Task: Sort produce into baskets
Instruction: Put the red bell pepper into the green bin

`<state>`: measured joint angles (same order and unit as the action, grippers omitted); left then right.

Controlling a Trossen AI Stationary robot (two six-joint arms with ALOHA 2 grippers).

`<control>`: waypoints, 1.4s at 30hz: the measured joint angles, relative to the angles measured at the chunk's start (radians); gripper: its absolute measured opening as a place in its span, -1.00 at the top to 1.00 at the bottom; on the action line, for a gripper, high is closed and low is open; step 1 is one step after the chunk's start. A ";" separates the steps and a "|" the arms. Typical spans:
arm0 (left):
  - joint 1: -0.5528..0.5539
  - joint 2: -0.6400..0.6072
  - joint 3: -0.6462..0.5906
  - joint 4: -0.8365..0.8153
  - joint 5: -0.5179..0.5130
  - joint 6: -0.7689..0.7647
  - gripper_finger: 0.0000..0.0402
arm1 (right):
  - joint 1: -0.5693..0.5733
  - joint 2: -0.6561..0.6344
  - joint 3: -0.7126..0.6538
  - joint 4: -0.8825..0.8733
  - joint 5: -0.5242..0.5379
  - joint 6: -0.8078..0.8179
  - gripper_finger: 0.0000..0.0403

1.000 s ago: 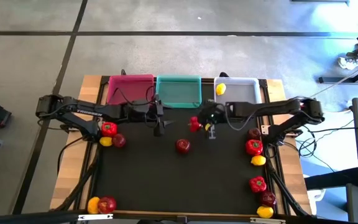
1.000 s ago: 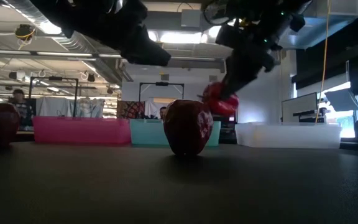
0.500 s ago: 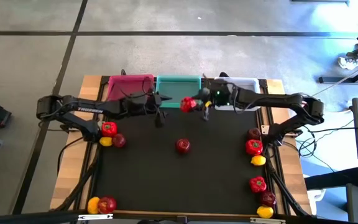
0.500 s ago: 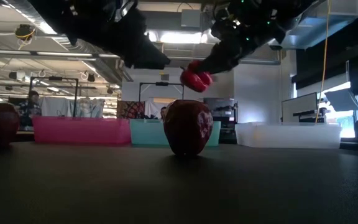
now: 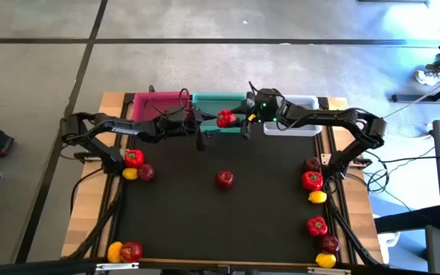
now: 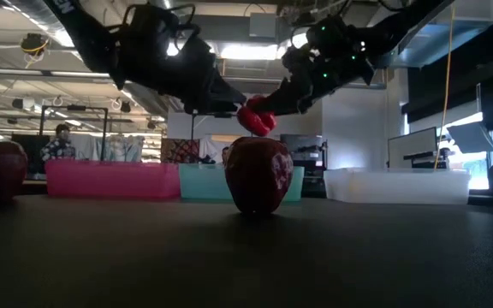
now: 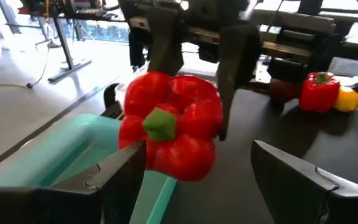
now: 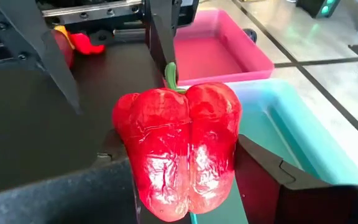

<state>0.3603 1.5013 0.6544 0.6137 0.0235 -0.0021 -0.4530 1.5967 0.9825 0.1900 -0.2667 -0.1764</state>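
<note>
The right gripper (image 5: 239, 122) pinches a pepper (image 5: 225, 119) over the near edge of the teal tray (image 5: 218, 101); its wrist view shows the fingers clamped on glossy, lumpy red flanks, green stem pointing away. The left gripper (image 5: 198, 128), fingers spread, faces it; its wrist view meets the pepper's stem end between its fingers without touching. From above, both arms reach inward, meeting at the tray. The low view shows an apple (image 6: 258, 174) on the table below.
</note>
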 joint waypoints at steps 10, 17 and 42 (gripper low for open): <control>0.033 -0.013 0.008 -0.027 0.003 -0.014 -0.42 | 0.001 0.001 0.000 0.030 -0.044 0.016 0.31; 0.016 -0.013 0.008 -0.032 0.088 0.056 -0.42 | 0.008 0.000 -0.001 0.029 -0.101 0.014 0.31; 0.029 -0.092 0.010 -0.106 0.148 0.059 0.34 | 0.020 0.000 0.000 0.033 -0.103 0.014 0.31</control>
<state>0.3897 1.4088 0.6640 0.5076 0.1711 0.0571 -0.4331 1.5967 0.9821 0.2228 -0.3698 -0.1624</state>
